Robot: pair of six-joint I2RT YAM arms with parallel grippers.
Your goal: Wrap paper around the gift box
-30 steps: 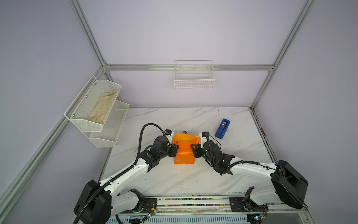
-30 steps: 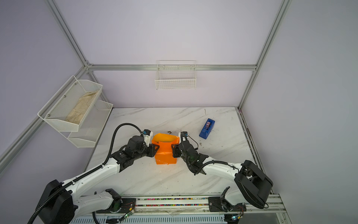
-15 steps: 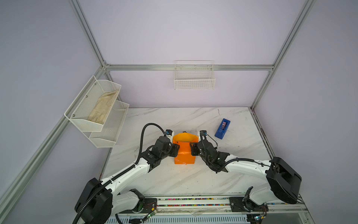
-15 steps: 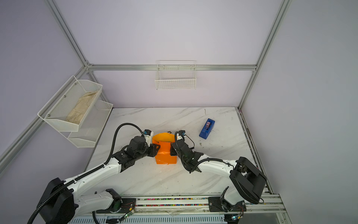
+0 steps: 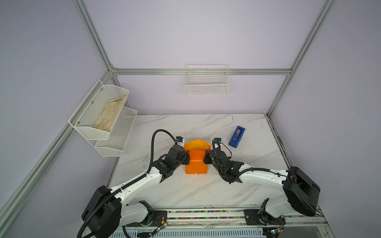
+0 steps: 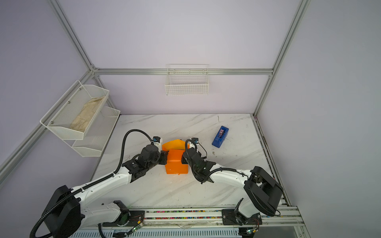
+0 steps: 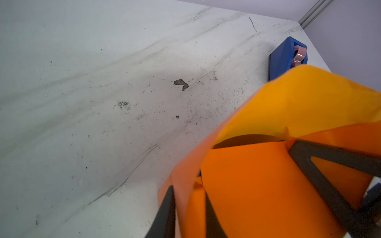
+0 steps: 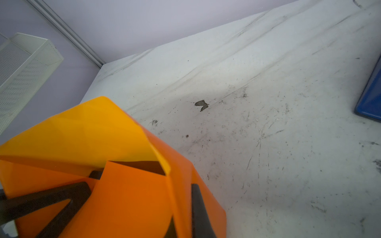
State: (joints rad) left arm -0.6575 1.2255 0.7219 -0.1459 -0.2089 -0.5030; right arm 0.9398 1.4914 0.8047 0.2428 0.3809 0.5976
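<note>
The orange paper is folded over the middle of the table, and its far flap stands up. The gift box is hidden under it. In both top views my left gripper presses the parcel's left side and my right gripper its right side. The left wrist view has the left gripper still closing on a side fold of paper. In the right wrist view, my right gripper is shut on a fold of paper.
A blue tape dispenser lies to the far right of the parcel. A white two-tier rack holding a beige cloth hangs on the left wall. On the back wall hangs a wire basket.
The right gripper has closed on the paper's side fold, and the left is still closing. The right gripper has come in closer against the parcel's right side.
</note>
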